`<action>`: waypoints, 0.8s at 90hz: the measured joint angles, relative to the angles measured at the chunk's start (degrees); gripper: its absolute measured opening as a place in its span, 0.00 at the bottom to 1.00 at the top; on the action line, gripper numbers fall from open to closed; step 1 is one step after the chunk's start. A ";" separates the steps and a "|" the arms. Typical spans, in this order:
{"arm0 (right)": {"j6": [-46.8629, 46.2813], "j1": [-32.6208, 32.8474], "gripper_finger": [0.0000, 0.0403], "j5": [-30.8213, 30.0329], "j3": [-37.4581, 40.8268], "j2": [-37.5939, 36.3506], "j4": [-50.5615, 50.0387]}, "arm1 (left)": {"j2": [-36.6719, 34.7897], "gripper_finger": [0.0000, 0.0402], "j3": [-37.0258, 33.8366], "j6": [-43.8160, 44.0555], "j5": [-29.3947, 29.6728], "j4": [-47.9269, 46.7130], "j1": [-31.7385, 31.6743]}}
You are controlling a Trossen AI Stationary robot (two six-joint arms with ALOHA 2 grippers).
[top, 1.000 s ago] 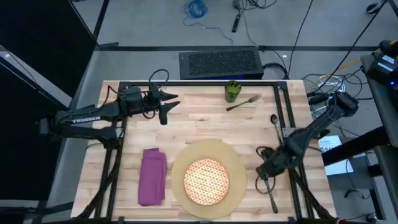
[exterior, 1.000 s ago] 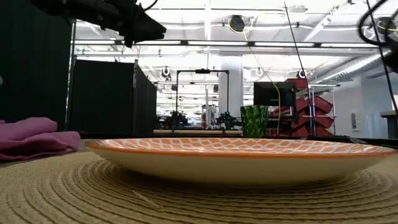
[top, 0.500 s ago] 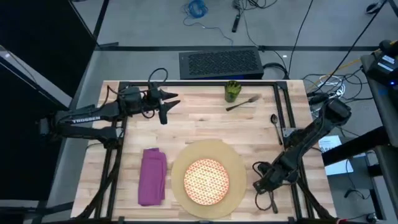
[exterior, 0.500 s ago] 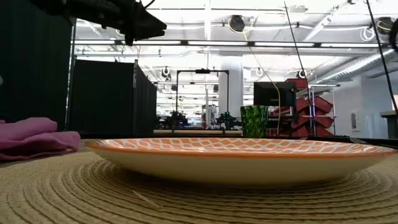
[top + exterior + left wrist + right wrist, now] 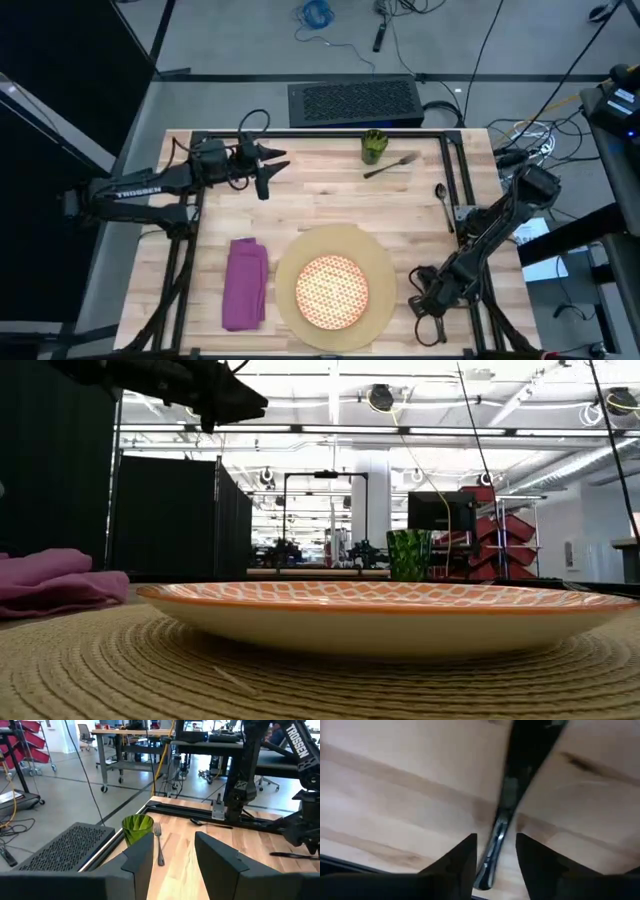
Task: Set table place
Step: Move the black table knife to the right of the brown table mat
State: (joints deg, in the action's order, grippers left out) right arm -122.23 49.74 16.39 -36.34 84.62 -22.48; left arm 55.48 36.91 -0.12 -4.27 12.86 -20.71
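Observation:
A round tan mat (image 5: pixel 375 262) lies at the near middle of the table, and on it sits the orange-and-white plate (image 5: pixel 332 290). The folded purple napkin (image 5: pixel 245 282) lies left of the mat. The green cup (image 5: pixel 373 147) and the fork (image 5: pixel 390 165) are at the far edge. The knife (image 5: pixel 438 326) lies flat at the near right. My right gripper (image 5: pixel 426 300) is low over the knife, open, with one finger on either side of it (image 5: pixel 496 840). My left gripper (image 5: pixel 268 175) hangs open at the far left.
A spoon (image 5: pixel 441 200) lies by the black frame rail (image 5: pixel 462 180) on the right. Bare wood (image 5: pixel 330 200) stretches between the mat and the far edge. In the low view the plate (image 5: pixel 390 610) fills the foreground and the cup (image 5: pixel 408 555) stands behind it.
My right gripper has moved toward the table's near edge, along the knife, and stays open. The knife, plate, mat and napkin lie where they were.

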 joint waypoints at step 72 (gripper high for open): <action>-1.26 -2.54 0.05 -2.23 -0.10 -0.21 -1.38 | 0.00 0.33 0.00 -0.22 0.00 0.02 0.00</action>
State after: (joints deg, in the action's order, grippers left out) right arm -123.49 47.19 14.16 -36.44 84.41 -23.87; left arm 55.48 36.91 -0.34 -4.27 12.88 -20.71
